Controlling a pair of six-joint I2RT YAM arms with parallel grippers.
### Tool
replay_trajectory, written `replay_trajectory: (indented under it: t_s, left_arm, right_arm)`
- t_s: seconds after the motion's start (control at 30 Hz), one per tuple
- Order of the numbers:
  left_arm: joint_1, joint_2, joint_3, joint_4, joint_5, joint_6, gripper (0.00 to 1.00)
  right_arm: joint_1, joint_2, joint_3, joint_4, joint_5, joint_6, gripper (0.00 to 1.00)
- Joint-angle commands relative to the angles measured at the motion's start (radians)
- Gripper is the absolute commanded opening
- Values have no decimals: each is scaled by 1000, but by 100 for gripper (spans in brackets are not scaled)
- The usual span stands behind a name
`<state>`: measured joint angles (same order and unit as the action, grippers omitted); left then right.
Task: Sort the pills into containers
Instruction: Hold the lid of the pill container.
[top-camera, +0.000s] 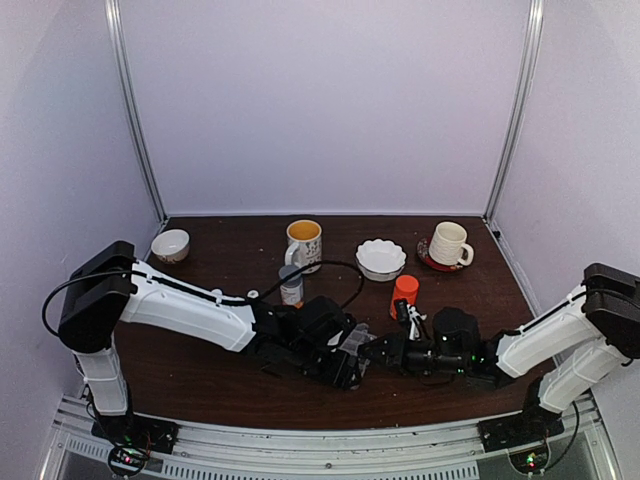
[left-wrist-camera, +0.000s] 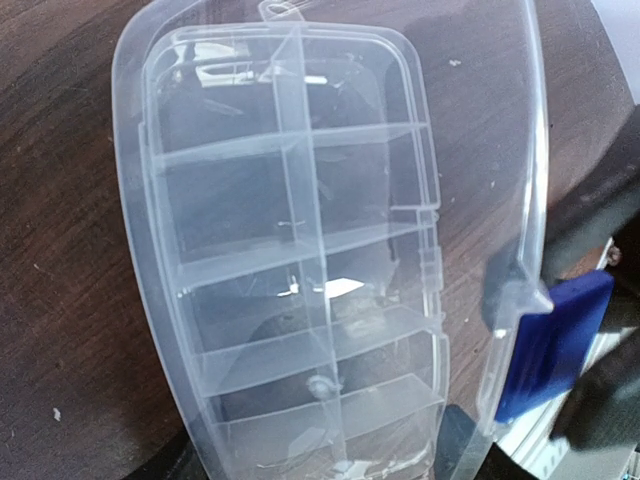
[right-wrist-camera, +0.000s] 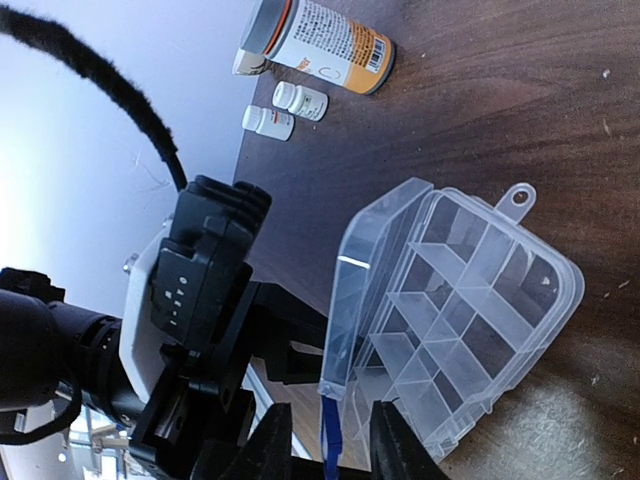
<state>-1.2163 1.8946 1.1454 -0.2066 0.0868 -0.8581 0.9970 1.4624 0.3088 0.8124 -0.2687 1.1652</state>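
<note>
Containers in two rows fill a flat, clear plastic pill box, its thin dividers and rounded corners catching the light and the dark wood showing through them. The hinged lid stands up on edge along one long side, a small hang loop juts from one end, and a blue tab sits on the lid's free edge.

The box lies flat by the table's near edge, about midway between its left and right sides, where the two arms meet. The right gripper has its dark fingers parted, with the blue tab and lid edge between them and a gap visible on either side. The left gripper reaches in from the opposite side, spread wide around the box's end; whether it presses on the plastic cannot be told.

A few tiny pale specks dot the wood beside the box; whether these are pills cannot be told. The table is dark brown wood. Further back stand a labelled bottle, two small white bottles, an orange bottle, a yellow-lined mug, a fluted white bowl and a white mug on a red saucer. Pale lilac walls close in the cell.
</note>
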Motion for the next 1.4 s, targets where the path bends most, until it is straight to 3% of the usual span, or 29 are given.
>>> replay_trajectory:
  t_s: [0.0, 0.17, 0.5, 0.6, 0.83, 1.07, 1.37]
  left_arm:
    - [5, 9, -7, 36, 16, 13, 61]
    - [7, 4, -15, 66, 42, 10, 63]
    - [11, 8, -39, 131, 82, -11, 68]
    - [14, 7, -58, 165, 96, -25, 69]
    - [21, 4, -87, 200, 121, -41, 71]
    - [20, 2, -74, 181, 97, -35, 80]
    - [20, -45, -60, 81, -34, -35, 76]
  right_arm:
    - [0, 20, 6, 44, -2, 7, 34]
    - [-1, 35, -4, 44, 7, 13, 48]
    - [-1, 132, -31, 191, 4, 65, 62]
    - [-3, 184, -55, 331, -16, 101, 77]
    - [-4, 258, -78, 459, -22, 151, 80]
    - [-4, 231, -77, 416, -20, 138, 81]
    - [-4, 224, -77, 377, -14, 126, 81]
